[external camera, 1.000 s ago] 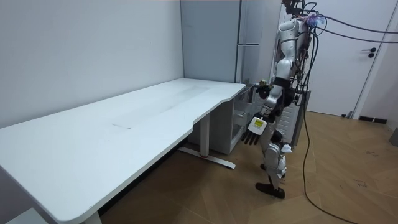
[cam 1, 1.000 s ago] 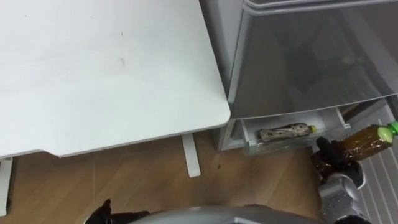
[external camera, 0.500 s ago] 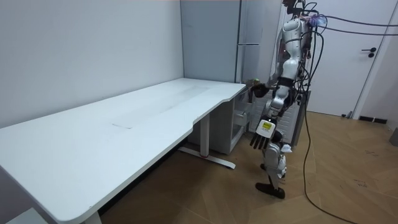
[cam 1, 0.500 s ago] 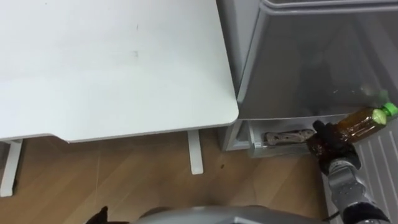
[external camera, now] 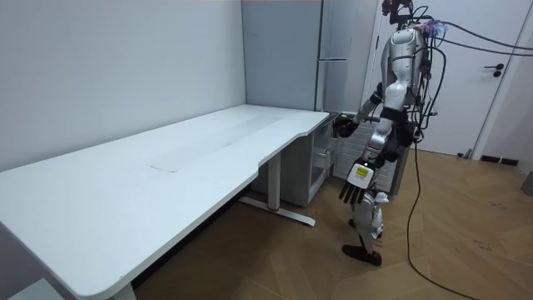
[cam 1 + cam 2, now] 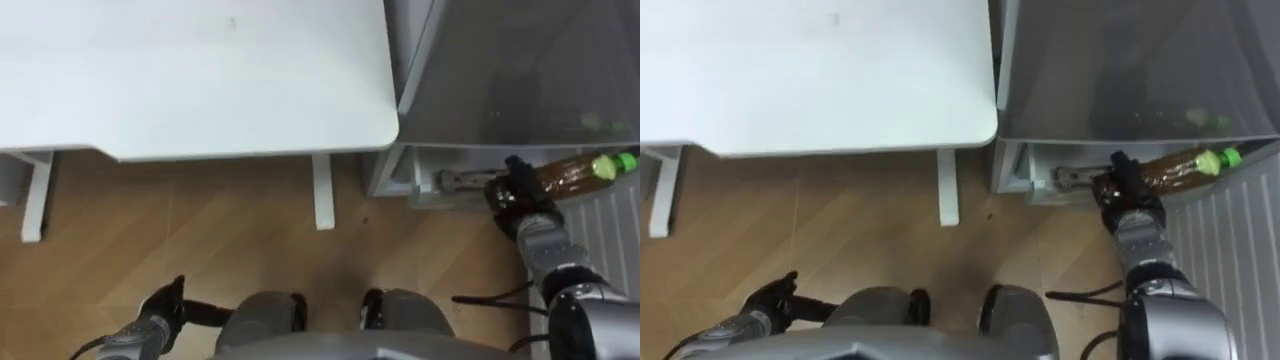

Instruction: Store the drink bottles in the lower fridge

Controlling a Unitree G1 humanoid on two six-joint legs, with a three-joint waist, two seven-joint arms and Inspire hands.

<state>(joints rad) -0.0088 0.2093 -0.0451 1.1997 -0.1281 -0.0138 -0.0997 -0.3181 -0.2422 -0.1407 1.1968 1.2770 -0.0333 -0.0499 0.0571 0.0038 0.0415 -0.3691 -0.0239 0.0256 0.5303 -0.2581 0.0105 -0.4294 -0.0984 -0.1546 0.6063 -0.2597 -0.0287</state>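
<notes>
The left hand (image 6: 160,308) is hanging low over the wooden floor (image 6: 200,230), fingers loose and holding nothing. The white counter (image 6: 200,70) is stretching across the upper left. Just right of its corner the fridge (image 6: 510,80) is standing with its lower compartment (image 6: 420,186) open. Inside, what looks like one stowed drink (image 6: 462,181) is lying on its side, though the view there is dim. The right hand (image 6: 512,195) is gripping a brown bottle (image 6: 572,172) by its base end, just in front of that compartment and not yet in it. So one drink seems to be put away, and this one is waiting to be lowered in and released. Its long axis is running nearly side to side, with the green cap (image 6: 626,160) pointing to the robot's right.
</notes>
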